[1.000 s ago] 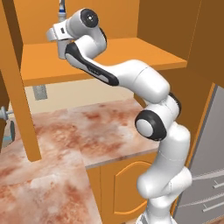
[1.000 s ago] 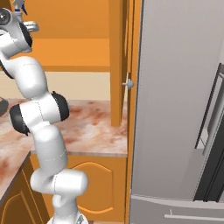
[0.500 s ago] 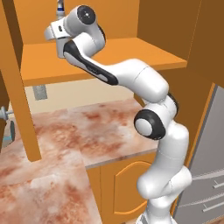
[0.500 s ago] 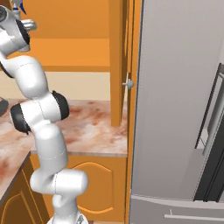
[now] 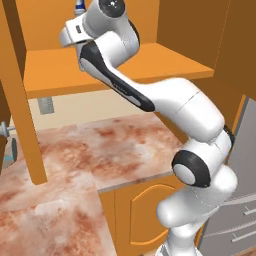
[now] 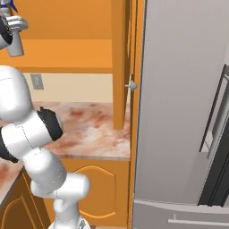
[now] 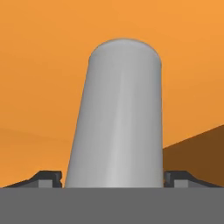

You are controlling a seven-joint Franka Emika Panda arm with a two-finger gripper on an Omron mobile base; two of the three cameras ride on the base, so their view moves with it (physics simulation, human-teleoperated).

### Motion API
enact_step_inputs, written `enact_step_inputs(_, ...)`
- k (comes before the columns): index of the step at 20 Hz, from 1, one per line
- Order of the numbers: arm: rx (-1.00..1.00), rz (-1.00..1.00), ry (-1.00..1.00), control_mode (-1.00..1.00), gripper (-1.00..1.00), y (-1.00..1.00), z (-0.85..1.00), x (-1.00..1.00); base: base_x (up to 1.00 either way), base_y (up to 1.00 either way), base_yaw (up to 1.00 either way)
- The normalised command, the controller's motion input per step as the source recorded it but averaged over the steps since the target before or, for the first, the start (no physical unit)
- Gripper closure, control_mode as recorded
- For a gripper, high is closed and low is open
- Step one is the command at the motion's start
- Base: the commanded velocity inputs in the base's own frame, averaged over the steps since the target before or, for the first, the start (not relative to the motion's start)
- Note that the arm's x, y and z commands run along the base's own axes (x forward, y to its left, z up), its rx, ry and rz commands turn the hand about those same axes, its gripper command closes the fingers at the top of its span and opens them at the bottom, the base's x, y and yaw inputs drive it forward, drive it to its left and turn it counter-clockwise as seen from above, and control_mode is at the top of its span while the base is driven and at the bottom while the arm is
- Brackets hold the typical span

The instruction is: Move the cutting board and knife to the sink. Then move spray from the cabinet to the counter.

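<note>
Gripper (image 7: 113, 177) now holds the spray (image 7: 116, 118) above the cabinet (image 5: 115, 67) shelf, fingers closed against its body.

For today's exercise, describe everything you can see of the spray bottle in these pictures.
The spray bottle is a smooth, plain grey cylinder with a rounded shoulder, looking like matte plastic or metal. In the right base view its blue-tipped nozzle shows at the top. It is held upright above the orange cabinet shelf. The gripper has a dark fingertip close at each side of the body, holding it.
</note>
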Motion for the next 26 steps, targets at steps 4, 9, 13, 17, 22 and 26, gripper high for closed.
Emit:
enact_step_inputs(4, 0.00, 0.01, 0.00, -1.00, 1.00, -0.89, -0.27, -1.00, 0.00, 0.00, 0.00)
enact_step_inputs(9, 0.00, 0.12, 0.00, -1.00, 1.00, -0.68, -0.82, -1.00, 0.00, 0.00, 0.00)
enact_step_inputs(13, 0.00, 0.21, 0.00, -1.00, 1.00, -0.39, -0.93, -1.00, 0.00, 0.00, 0.00)
enact_step_inputs(17, -0.01, 0.33, 0.00, -1.00, 1.00, -0.08, -1.00, -0.72, 0.00, 0.00, 0.00)
enact_step_inputs(22, -0.11, 0.35, 0.00, -1.00, 1.00, 0.11, -1.00, -0.04, 0.00, 0.00, 0.00)
enact_step_inputs(26, 0.00, 0.26, 0.00, -1.00, 1.00, 0.00, -1.00, 0.38, 0.00, 0.00, 0.00)
